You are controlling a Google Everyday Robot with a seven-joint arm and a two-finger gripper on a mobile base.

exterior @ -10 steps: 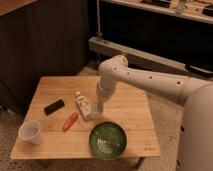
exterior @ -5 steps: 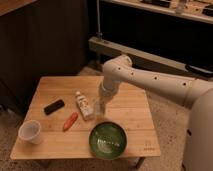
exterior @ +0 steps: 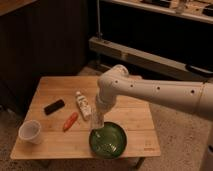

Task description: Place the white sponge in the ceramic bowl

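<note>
Now your gripper (exterior: 98, 121) hangs closed at the bowl's (exterior: 108, 140) far-left rim; whether it is pinching the sponge (exterior: 97, 120) or anything else cannot be told. Left of the bowl lie a bottle (exterior: 83, 104) and carrot (exterior: 70, 121).

White arm (exterior: 160, 92) extended from right, bent sharply at elbow, forearm directed straight down. Gripper (exterior: 97, 121) positioned low at forearm's end, pointed downward, fingers closed. Whether anything is held cannot be told.
</note>
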